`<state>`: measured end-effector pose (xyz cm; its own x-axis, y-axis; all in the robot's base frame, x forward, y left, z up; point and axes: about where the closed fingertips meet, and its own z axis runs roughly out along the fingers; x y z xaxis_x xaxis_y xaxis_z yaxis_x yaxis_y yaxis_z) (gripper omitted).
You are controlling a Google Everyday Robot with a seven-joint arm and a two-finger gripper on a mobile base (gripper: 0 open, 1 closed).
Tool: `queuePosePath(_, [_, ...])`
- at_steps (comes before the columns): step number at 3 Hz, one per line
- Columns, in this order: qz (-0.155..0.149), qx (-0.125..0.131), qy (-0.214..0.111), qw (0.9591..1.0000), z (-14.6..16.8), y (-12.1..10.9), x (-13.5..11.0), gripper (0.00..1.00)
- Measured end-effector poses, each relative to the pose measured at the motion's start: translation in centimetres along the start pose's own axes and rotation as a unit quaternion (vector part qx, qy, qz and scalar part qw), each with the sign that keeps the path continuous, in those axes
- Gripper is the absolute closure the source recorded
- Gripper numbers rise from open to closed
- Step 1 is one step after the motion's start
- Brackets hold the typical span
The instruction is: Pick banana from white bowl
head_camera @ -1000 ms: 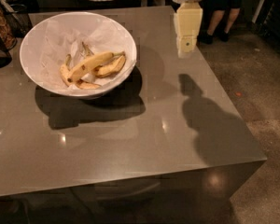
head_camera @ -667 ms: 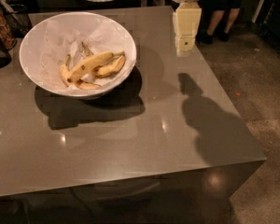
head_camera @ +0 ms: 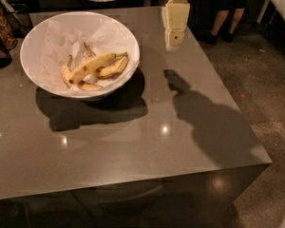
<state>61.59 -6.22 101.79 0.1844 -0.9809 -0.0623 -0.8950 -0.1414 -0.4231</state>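
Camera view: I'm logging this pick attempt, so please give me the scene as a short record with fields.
target: banana, long and yellow, lying on top of the pile
container: white bowl, on the left part of the table
lining: crumpled paper
other contents: shorter banana pieces, beside and under the target
end effector: pointing down above the table's far side, right of the bowl, touching neither bowl nor banana
task state: banana not yet picked
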Motion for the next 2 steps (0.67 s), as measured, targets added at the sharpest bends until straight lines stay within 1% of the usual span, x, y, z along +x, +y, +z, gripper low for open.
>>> queuePosePath(1, [-0.031, -0.004, -0.027, 0.9991, 0.8, -1.2, -2.0, 0.00])
queuePosePath(2, [-0.054, -0.003, -0.019, 0.9984, 1.3, -1.9, -3.8, 0.00])
